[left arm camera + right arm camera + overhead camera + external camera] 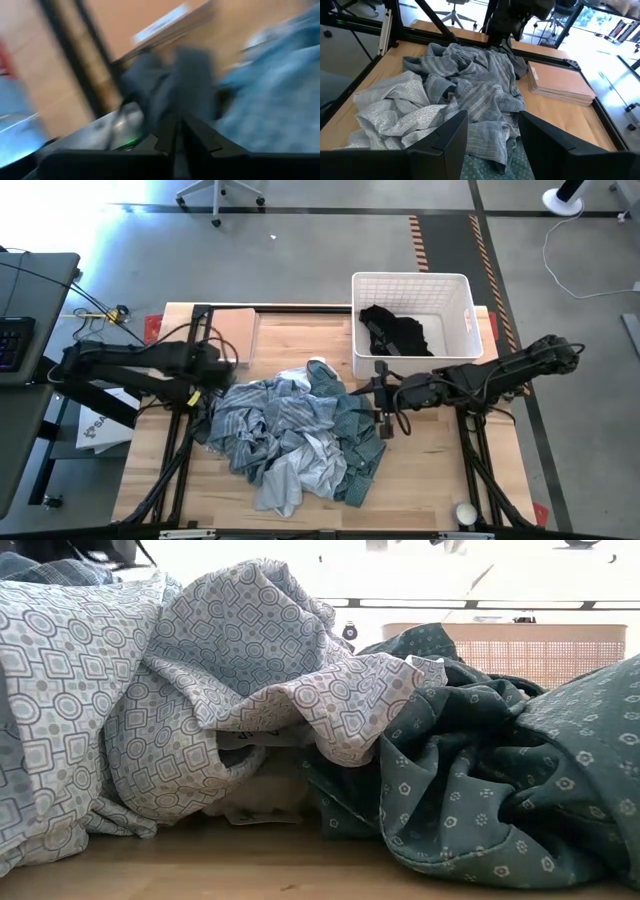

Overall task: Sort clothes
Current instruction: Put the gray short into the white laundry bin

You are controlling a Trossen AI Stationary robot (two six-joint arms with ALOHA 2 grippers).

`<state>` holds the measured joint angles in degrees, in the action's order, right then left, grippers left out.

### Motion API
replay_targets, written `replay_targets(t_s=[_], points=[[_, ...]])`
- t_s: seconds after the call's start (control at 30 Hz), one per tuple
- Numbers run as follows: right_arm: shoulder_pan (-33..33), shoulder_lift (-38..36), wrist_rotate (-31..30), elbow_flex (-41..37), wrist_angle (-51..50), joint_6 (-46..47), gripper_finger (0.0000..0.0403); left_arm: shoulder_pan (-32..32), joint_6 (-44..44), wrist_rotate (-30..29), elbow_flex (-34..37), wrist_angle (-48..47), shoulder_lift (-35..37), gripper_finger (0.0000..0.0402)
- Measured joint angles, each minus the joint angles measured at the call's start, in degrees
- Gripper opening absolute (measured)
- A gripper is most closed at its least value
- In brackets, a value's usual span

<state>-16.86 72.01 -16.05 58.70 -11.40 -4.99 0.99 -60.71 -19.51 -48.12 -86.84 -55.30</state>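
Left gripper (213, 375): positioned at the 9 o'clock edge of the clothes pile (295, 430). In the left wrist view its fingers (197, 137) stand nearly together, with a fold of grey cloth (170, 82) directly ahead of the tips; the view is blurred, so whether cloth is pinched cannot be told.

Right gripper (381, 392): positioned at the 3 o'clock edge of the pile, just at the 6 o'clock side of the basket (412, 315). Its jaws stand apart with nothing between them; the right wrist view looks past them onto the pile.

Pile layout, near to far from the table's 6 o'clock edge:
- White patterned garment (200, 670) and dark green garment (480, 790), side by side at the front, touching.
- Blue-grey striped garment (475, 90), heaped over the centre.

Beyond the pile, at 1 o'clock, the white basket holds a black garment (396, 331). At 11 o'clock a flat tan board (232, 332) lies on the table (290, 330).
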Motion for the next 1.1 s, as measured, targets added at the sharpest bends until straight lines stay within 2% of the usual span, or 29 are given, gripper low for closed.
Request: replay_targets(t_s=[0.1, 0.23, 0.37, 0.47, 0.57, 0.7, 1.1], points=[[0.00, 0.00, 0.00, 0.00, -0.02, 0.00, 0.0174, 4.89, 4.88, 0.16, 0.00, 0.31, -1.99, 0.0071], [-0.02, 0.00, 0.00, 0.00, -0.02, 0.02, 0.0174, 11.61, 12.55, 3.54, 0.00, 4.76, -3.26, 0.0119], [-0.04, 0.00, 0.00, 0.00, -0.04, 1.09, 0.0174, 17.36, 17.10, 4.50, 0.00, 5.66, -5.03, 0.0151], [-0.04, 0.00, 0.02, 0.00, -0.14, 2.50, 0.0174, 20.75, 18.62, 4.94, 1.25, 6.52, -7.09, 0.0157], [-0.04, 0.00, 0.02, 0.00, -0.82, 3.44, 0.0174, 23.10, 21.47, 8.27, 4.82, 11.76, -9.54, 0.0157], [-0.11, 0.00, 0.06, 0.00, -2.20, 4.82, 0.0174, 23.55, 22.45, 8.69, 5.12, 18.05, -14.11, 0.0155], [-0.83, 0.02, 0.12, 0.00, -2.57, 5.02, 0.0173, 26.80, 25.54, 10.48, 10.48, 21.57, -31.87, 0.0154]])
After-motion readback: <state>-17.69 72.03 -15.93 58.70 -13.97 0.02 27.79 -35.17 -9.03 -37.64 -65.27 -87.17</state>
